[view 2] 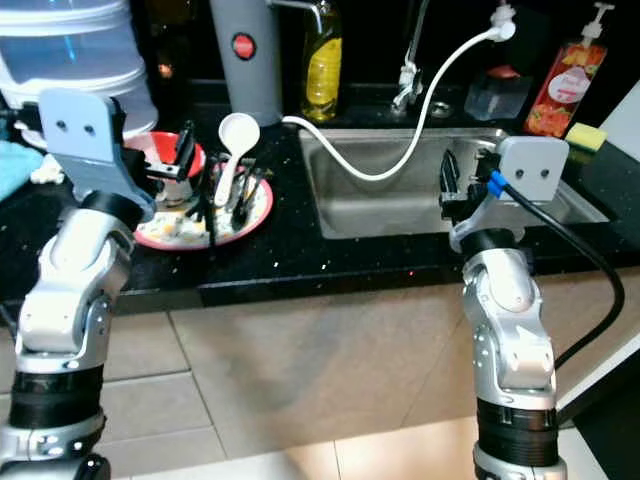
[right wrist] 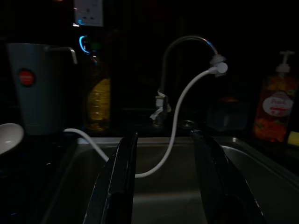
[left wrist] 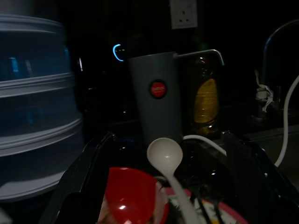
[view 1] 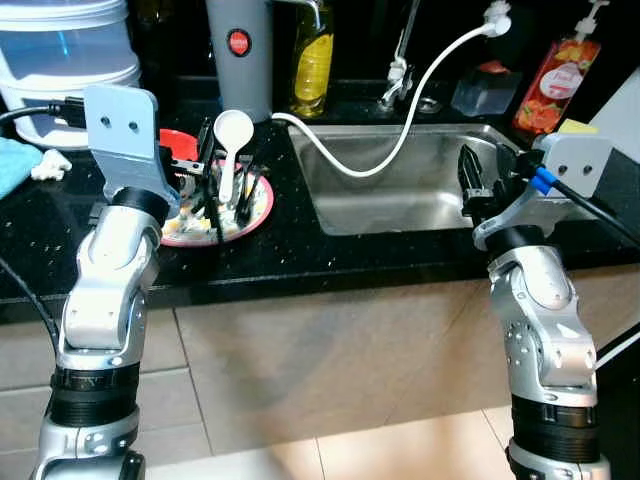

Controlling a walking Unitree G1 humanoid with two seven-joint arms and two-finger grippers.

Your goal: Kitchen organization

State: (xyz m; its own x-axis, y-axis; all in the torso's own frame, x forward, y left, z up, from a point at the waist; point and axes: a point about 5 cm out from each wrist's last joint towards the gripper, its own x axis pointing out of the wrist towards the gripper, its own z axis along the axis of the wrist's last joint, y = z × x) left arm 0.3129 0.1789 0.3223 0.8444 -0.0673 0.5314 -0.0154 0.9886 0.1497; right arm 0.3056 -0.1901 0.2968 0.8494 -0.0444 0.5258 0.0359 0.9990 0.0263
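The left gripper (view 1: 215, 185) is held well above the black table (view 1: 280, 255), its two black fingers spread apart with nothing clamped between them. Rising between those fingers is a white ladle (view 1: 232, 140), bowl uppermost, its handle running down among dark utensils (view 1: 245, 195) that lie on a red-rimmed plate; whether a finger touches the handle cannot be told. Ahead of the gripper, in view between its fingers, sits a red bowl (view 1: 178, 146). Beyond the ladle stands a grey jug (view 1: 240, 55) with a red button, and next to it a bottle of yellow liquid (view 1: 312, 60). Further to the robot's left are a stack of pale translucent containers (view 1: 65, 60) and a blue cloth (view 1: 15, 165) at the table's edge.

The right gripper (view 1: 472, 182) hovers over the steel sink (view 1: 400, 205), near its right-hand wall, fingers parted and holding nothing. Ahead of it a white hose (view 1: 400, 140) loops from the tap (right wrist: 187, 44) down across the basin and out over the sink's rim towards the grey jug. Past the far corner of the sink, to the gripper's right, stands a pump bottle with an orange-red label (view 1: 555, 80), with a yellow sponge (view 1: 578, 126) close by.
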